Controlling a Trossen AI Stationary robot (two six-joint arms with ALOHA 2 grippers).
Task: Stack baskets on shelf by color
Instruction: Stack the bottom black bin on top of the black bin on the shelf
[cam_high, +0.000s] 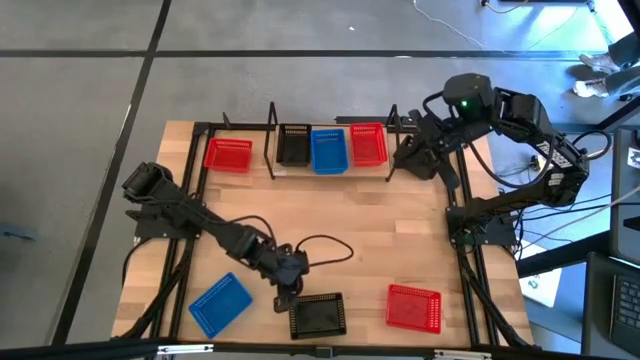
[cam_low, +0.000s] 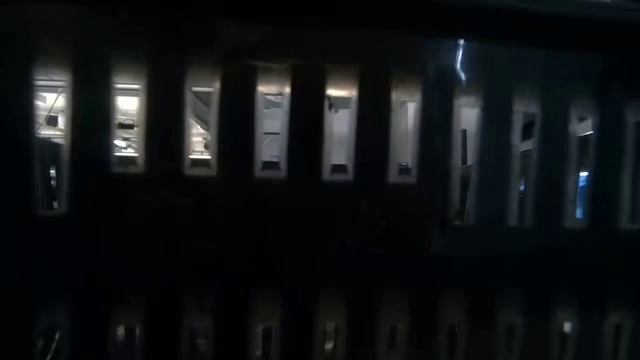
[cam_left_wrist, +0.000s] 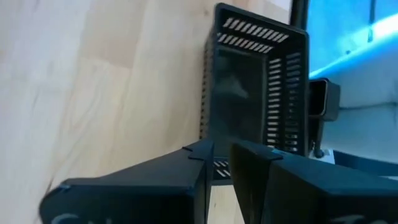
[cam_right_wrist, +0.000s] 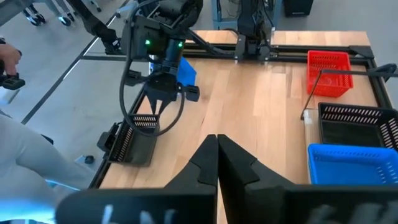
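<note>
Three baskets lie flat on the table near its front edge: a blue one, a black one and a red one. The shelf at the far side holds a black basket, then a blue and a red one; another red one is on the table left of the shelf. My left gripper points slantwise down at the near black basket's left end, its fingers a narrow gap apart. My right gripper hangs shut and bare above the shelf's right end. My left gripper comes at the black basket slanting down from the table's left, and its fingertips stand at the rim of the left end wall. Whether they touch that wall I cannot tell.
The left arm's cable loops over the middle of the table. Black frame rails run along both sides. In the low view a dark slotted wall close to the lens covers everything.
</note>
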